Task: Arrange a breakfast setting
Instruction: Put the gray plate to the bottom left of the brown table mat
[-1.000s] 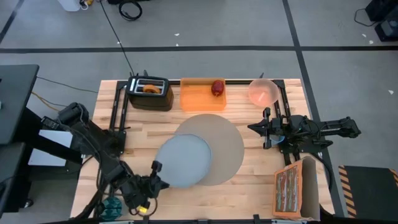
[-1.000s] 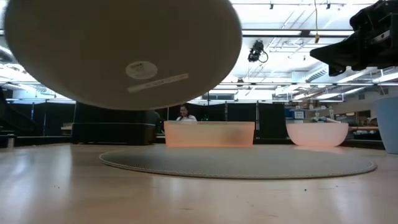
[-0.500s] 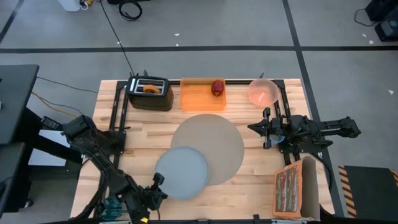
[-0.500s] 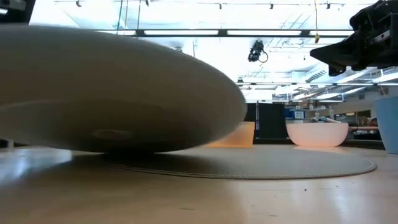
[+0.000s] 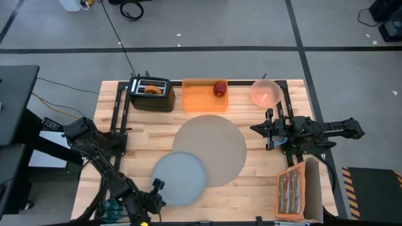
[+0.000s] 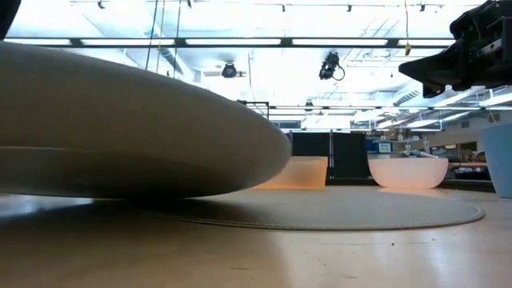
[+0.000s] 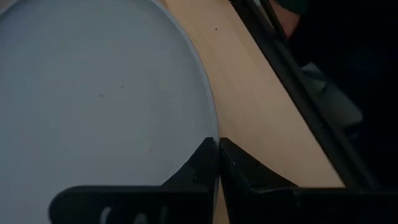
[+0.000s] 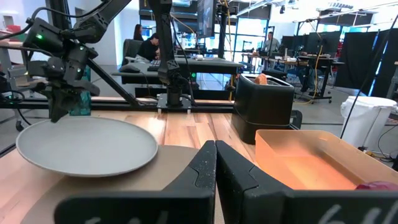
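Note:
The grey plate (image 5: 179,179) hangs low over the table's near left, its far right part over the edge of the round grey-brown placemat (image 5: 213,145). My left gripper (image 5: 157,187) is shut on the plate's near-left rim. My right gripper (image 5: 269,129) hovers shut and level above the table's right side, holding nothing. The bagel (image 5: 151,89) sticks up out of a black toaster (image 5: 151,97) at the far left. The red apple (image 5: 220,88) lies in an orange tray (image 5: 200,97). The pink bowl (image 5: 264,93) stands at the far right. A blue cup (image 6: 504,160) stands below my right arm. My left gripper pinches the plate's rim (image 7: 209,127) between its two fingers (image 7: 200,163), one above and one below. The fingers come slanting down from the table's near left corner. The plate sits almost level just over the table; whether its underside touches the wood I cannot tell.
An open cardboard box (image 5: 298,188) stands at the near right corner. A teal object (image 5: 115,206) sits at the near left edge behind my left arm. Black rails (image 5: 118,113) run along the table's left, far and right sides. People sit in the room beyond the table.
My left gripper has gone down and toward the table's near edge, staying shut on the plate. The plate, tilted with its underside showing a second ago, has come down to almost level, just above the table, and now overlaps the placemat less.

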